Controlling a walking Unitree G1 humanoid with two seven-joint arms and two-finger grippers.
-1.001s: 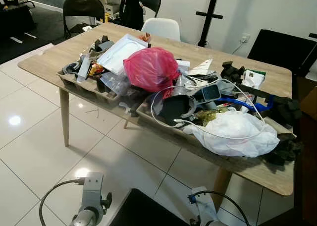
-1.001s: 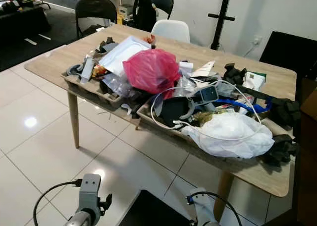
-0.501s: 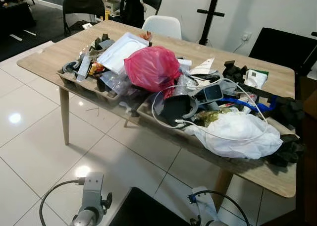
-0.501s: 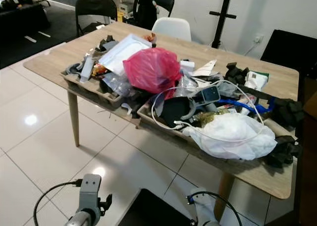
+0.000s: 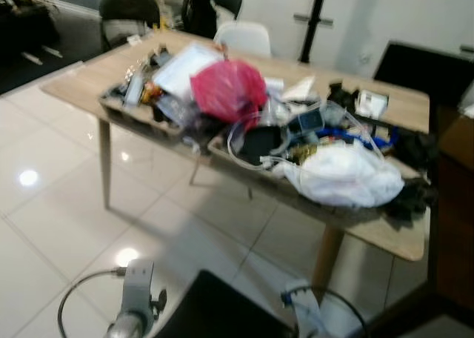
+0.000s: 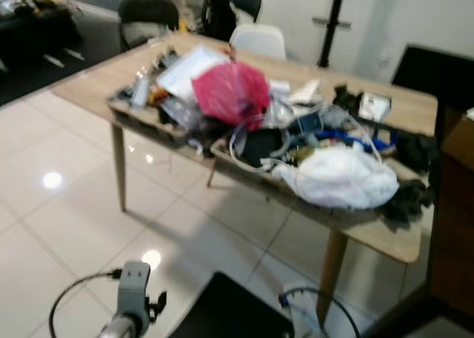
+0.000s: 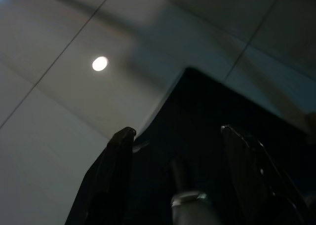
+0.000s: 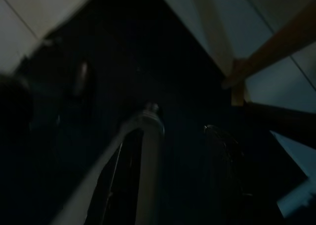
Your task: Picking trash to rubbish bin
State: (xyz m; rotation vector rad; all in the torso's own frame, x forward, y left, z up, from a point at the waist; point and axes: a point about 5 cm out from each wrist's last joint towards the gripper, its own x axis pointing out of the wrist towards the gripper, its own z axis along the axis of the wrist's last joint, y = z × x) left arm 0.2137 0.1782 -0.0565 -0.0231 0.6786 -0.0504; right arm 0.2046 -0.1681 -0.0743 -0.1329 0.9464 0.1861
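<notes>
A wooden table point(image 5: 74, 86) carries a heap of trash: a pink plastic bag point(image 5: 228, 90), a white plastic bag point(image 5: 344, 173), a looped white cable point(image 5: 244, 127), black scraps and papers, much of it in cardboard trays point(image 5: 137, 116). The head views are blurred. Both silver arms hang low, well short of the table: the left wrist point(image 5: 137, 297) and the right wrist point(image 5: 304, 308). In the dim left wrist view my left gripper point(image 7: 176, 132) is open over floor tiles and a black shape. My right gripper point(image 8: 168, 136) looks open in the dark, holding nothing.
A black shape point(image 5: 215, 312) lies low in front of me, between the arms. A white chair point(image 5: 244, 35) and a black chair point(image 5: 127, 12) stand behind the table, beside a black stand point(image 5: 315, 19). Glossy white tiles point(image 5: 59, 204) stretch left of the table.
The whole picture has shifted and blurred, so the camera has moved; the table now sits slightly higher and smaller. The trash holds its place, but both arms have moved a little.
</notes>
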